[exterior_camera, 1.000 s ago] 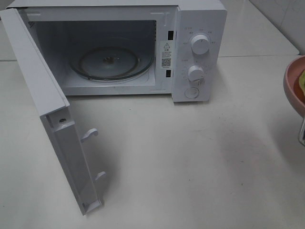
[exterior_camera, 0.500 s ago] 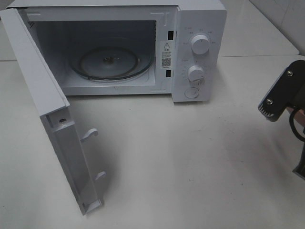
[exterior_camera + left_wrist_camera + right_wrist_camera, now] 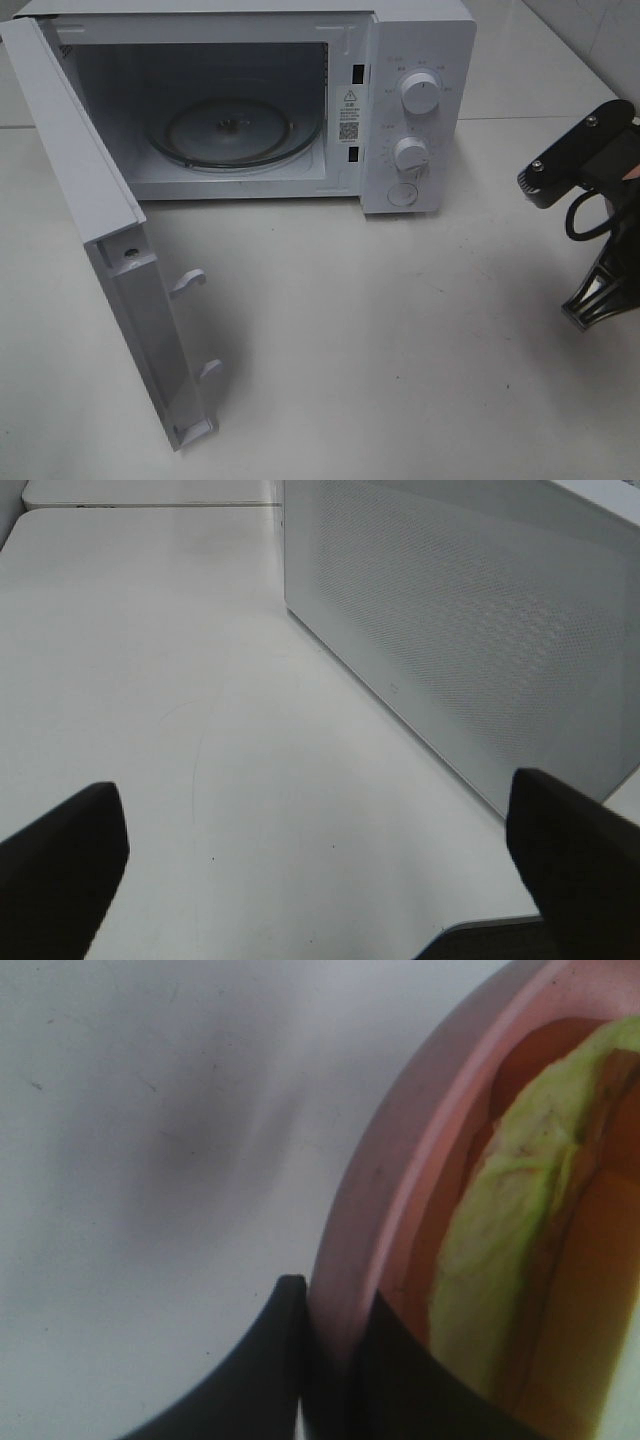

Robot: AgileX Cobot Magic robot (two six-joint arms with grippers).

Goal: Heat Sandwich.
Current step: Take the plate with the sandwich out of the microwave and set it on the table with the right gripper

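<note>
In the right wrist view my right gripper [image 3: 335, 1295] is shut on the rim of the round pink plate [image 3: 400, 1160], one finger outside the rim and one inside. The sandwich [image 3: 510, 1230] lies on that plate, showing pale yellow-green filling and orange-brown crust. In the exterior high view only the black right arm [image 3: 595, 180] shows at the right edge, and it hides the plate and sandwich. The white microwave [image 3: 415, 100] stands at the back with its door [image 3: 90, 200] swung wide open and its glass turntable [image 3: 235, 130] bare. My left gripper [image 3: 315, 830] is open beside the door's outer face [image 3: 480, 630].
The microwave's two knobs [image 3: 420, 92] sit on its right panel. The open door juts toward the front of the white table [image 3: 400, 350]. A seam between table tops runs behind the microwave at the right [image 3: 540, 118].
The pink plate at the right edge has gone out of sight. The right arm has come into the exterior high view and moved up and a little left.
</note>
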